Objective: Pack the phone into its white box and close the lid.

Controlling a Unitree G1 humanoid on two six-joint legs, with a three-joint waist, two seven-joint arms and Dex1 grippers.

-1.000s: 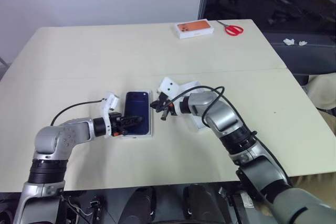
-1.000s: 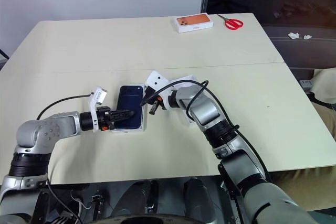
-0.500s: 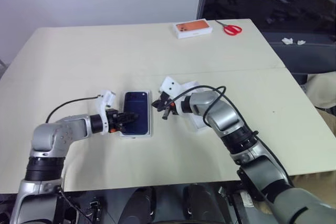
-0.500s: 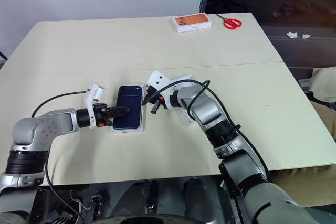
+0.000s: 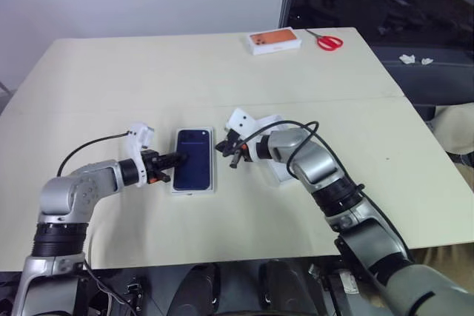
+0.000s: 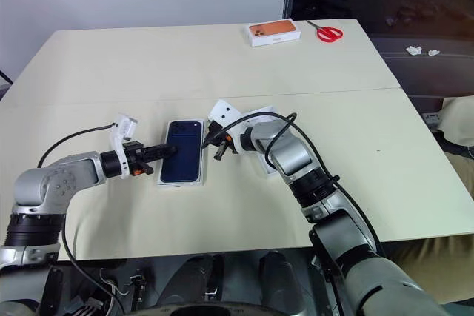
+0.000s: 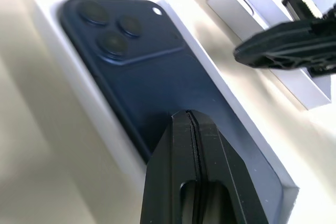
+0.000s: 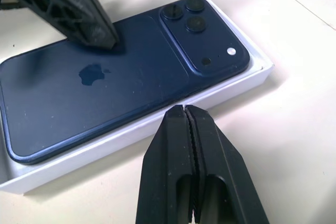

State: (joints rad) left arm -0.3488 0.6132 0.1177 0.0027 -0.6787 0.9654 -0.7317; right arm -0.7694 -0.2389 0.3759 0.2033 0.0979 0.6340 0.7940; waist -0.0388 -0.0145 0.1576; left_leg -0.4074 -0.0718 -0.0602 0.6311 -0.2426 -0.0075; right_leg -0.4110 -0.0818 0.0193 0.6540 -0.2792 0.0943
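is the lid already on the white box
No, the phone lies uncovered, back up, in the white box, with the shut left gripper pressing on it.

Even, bright overhead light — soft shadows on the table (image 5: 111,86), wrist views blurred close-up.

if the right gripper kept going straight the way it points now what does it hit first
Most likely the near side wall of the white box, then the phone lying in it. The shut right gripper points low at that edge; whether it would clear the rim is hard to judge.
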